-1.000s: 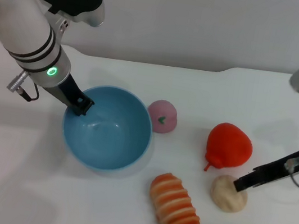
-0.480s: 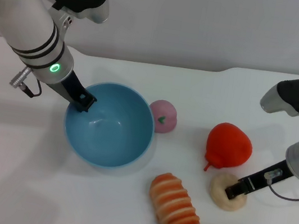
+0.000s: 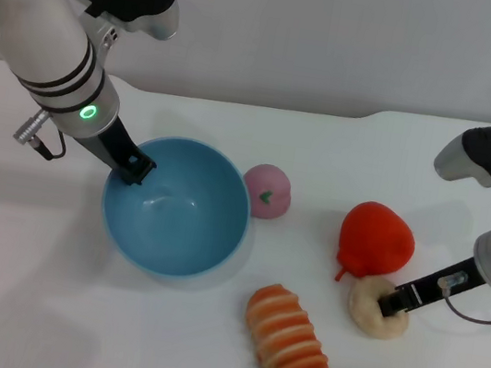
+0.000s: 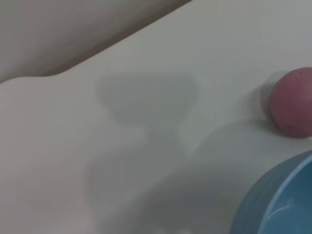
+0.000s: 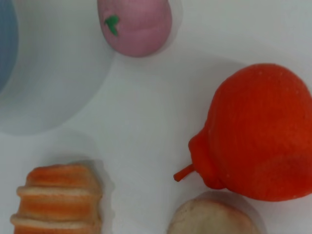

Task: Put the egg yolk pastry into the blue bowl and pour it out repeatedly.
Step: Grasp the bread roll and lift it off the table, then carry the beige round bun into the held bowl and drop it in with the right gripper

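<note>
— White table is filling the whole scene, and a pale wall is standing behind it. What is lying on it?

— The blue bowl is sitting at the left. A pink ball is lying just beside its rim. A red pear is lying further right, and a striped roll is lying in front.

— Where is the egg yolk pastry?

— It is resting on the table, touching the pear.

— And the grippers?

— The right gripper is down at the pastry, but I cannot tell if the fingers are spread. The left gripper is pinching the bowl's rim at its left side.
</note>
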{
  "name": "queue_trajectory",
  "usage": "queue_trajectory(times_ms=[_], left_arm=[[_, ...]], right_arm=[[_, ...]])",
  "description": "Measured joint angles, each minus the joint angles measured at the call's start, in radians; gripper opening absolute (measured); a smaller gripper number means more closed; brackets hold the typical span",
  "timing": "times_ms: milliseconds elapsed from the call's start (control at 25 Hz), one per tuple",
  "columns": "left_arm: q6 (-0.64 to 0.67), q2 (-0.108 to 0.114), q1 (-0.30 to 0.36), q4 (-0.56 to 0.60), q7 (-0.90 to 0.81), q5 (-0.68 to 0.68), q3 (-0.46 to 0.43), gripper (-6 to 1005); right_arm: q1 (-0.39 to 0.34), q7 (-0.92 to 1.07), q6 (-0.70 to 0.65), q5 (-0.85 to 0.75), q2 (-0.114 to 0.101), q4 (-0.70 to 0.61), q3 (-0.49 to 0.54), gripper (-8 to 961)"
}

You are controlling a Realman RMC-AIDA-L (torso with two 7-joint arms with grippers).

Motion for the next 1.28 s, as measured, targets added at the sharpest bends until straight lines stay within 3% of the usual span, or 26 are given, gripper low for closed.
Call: queue_trajectory(times_ms=[360, 520, 640, 920, 1280], left_arm=[[0.007, -0.001, -0.009, 0.000, 0.012, 0.001, 0.021, -1], [0.016, -0.006, -0.021, -0.001, 0.008, -0.005, 0.095, -1], [0.017, -0.012, -0.037, -0.001, 0.005, -0.016, 0.122, 0], [0.024, -0.011, -0.064, -0.020, 0.004, -0.110, 0.168, -1], [0.020, -0.009, -0.059, -0.094, 0.003, -0.148, 0.157, 0]], right_arm=[[-0.088, -0.024, -0.204, 0.053, -0.002, -0.286, 0.030, 199], [-0.104, -0.101, -0.311, 0.152, -0.002, -0.380, 0.084, 170], [-0.104, -0.175, -0.341, 0.325, -0.002, -0.441, 0.104, 159], [-0.083, -0.263, -0.302, 0.519, 0.000, -0.426, 0.085, 133], [-0.084, -0.262, -0.243, 0.535, 0.002, -0.376, 0.028, 45]])
